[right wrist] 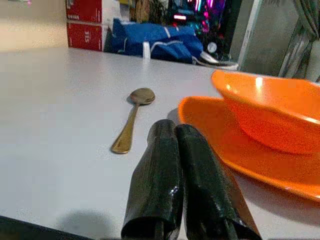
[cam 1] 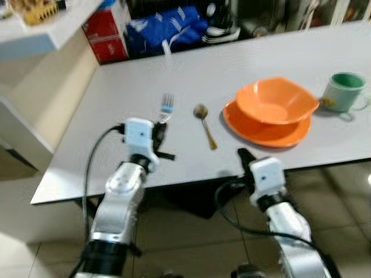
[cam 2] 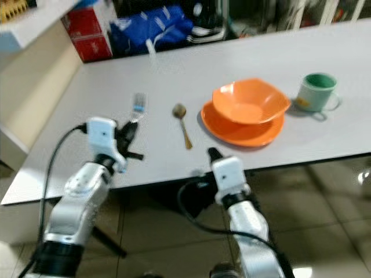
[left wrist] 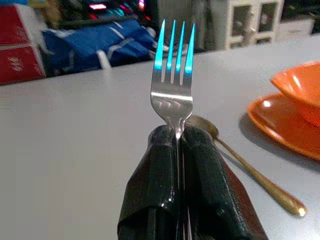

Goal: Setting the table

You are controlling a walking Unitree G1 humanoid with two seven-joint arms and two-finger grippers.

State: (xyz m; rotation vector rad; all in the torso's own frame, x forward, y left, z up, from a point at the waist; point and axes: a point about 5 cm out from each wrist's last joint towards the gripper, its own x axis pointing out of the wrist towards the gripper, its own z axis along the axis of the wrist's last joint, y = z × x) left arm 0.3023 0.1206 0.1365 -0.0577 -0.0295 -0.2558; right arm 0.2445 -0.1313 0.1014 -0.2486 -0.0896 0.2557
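Left gripper [left wrist: 177,137] pinching fork [left wrist: 173,75] by the handle, tines pointing far, just left of spoon [cam 1: 204,125] on grey table [cam 1: 243,63]. Right gripper [right wrist: 175,131] fingers pressed together, empty, at near table edge. Orange bowl [cam 1: 276,101] on orange plate [cam 1: 264,132] right of spoon; green mug [cam 1: 345,91] far right.

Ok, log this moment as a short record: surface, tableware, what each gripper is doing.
surface: grey table
fork: clamped by its handle in the left gripper, prongs pointing away from the wrist, to the left of the spoon
spoon: gold-coloured spoon lying flat on the table, left of the plate
plate: orange plate on the table
bowl: orange bowl sitting on the plate
mug: green mug to the right of the bowl
right gripper: right gripper shut and holding nothing, at the table's near edge by the plate
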